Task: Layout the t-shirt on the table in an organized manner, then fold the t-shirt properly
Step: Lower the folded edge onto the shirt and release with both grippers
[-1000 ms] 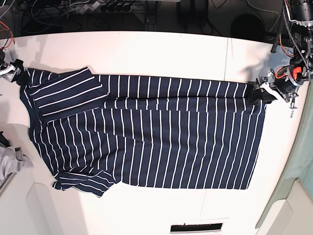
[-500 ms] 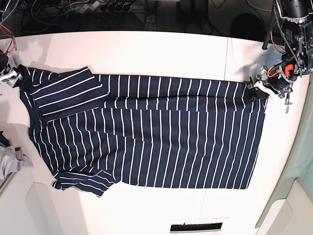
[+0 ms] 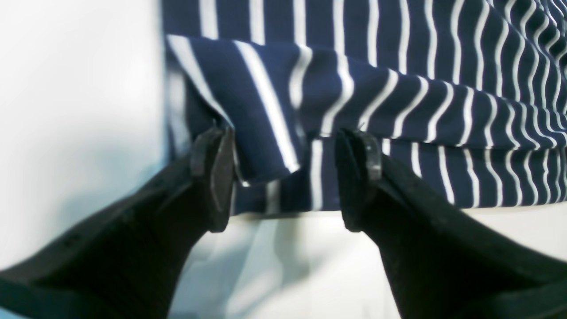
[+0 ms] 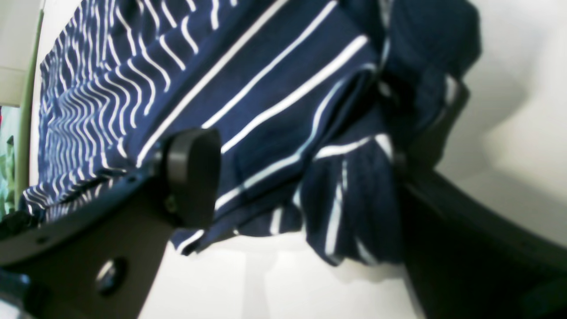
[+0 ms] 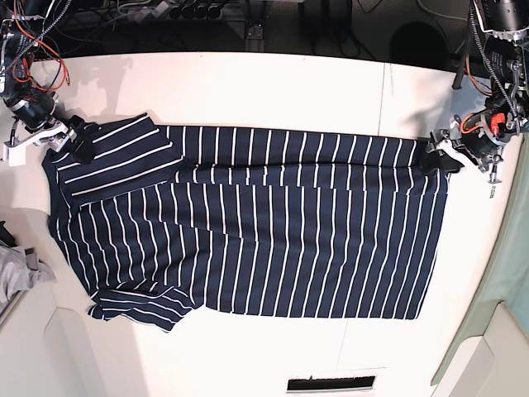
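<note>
The navy striped t-shirt [image 5: 264, 231] lies spread across the white table [image 5: 248, 83], its upper long edge folded over in a band. My left gripper [image 5: 436, 157] is at the shirt's right upper corner. In the left wrist view it [image 3: 288, 177] stands open, with the folded cloth corner [image 3: 266, 133] lying loose between its fingers. My right gripper [image 5: 73, 141] is over the shirt's left upper corner by the sleeve. In the right wrist view it [image 4: 305, 150] is wide open, with bunched cloth [image 4: 345, 199] between the fingers and against the right one.
A plain grey cloth [image 5: 21, 273] lies at the table's left edge. A thin dark seam [image 5: 384, 91] runs across the table near the right. A black slot [image 5: 331, 384] sits at the front edge. Cables and power strips [image 5: 190, 12] lie beyond the back edge.
My right gripper has moved inward from the table's left edge onto the shirt's shoulder corner, and that corner has shifted in. My left gripper stays at the right corner.
</note>
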Controlling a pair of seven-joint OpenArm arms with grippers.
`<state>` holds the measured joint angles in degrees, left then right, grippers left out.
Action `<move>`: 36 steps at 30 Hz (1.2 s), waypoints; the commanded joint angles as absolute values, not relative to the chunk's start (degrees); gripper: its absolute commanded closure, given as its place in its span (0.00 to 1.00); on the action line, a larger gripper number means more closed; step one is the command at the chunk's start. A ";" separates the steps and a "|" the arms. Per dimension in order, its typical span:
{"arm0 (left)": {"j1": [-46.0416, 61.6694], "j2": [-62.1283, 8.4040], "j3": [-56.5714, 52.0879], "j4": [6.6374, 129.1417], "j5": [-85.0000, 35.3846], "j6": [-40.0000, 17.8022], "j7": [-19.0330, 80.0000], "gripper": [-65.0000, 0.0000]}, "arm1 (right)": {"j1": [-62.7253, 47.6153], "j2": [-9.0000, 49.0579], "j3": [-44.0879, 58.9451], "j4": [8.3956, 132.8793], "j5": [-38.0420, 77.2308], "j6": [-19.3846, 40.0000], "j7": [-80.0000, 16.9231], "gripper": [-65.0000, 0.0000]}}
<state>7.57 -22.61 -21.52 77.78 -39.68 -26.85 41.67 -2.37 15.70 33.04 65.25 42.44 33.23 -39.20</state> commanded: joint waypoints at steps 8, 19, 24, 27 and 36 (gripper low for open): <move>6.76 -28.01 -24.77 78.81 -40.45 -27.16 41.50 0.42 | -2.22 16.19 33.08 65.71 39.83 33.26 -39.44 0.31; 6.76 -26.92 -24.67 72.12 -40.38 -22.15 40.32 0.42 | -2.24 16.19 33.08 65.71 39.86 33.23 -39.00 0.31; 5.50 -24.69 -24.67 68.79 -43.46 -25.15 40.32 0.42 | -2.24 16.16 33.08 65.71 39.86 33.23 -39.00 0.31; 4.32 -23.77 -24.69 67.51 -44.82 -26.24 40.32 0.42 | -2.26 16.16 33.08 65.71 39.83 33.23 -39.09 0.31; 0.47 -23.79 -24.05 67.11 -46.41 -27.77 42.74 0.42 | -2.26 16.19 33.08 65.71 39.81 33.23 -39.88 0.31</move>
<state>1.19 -22.74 -23.90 66.30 -45.50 -27.07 43.29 -2.37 15.55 33.04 65.30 41.06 33.65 -38.37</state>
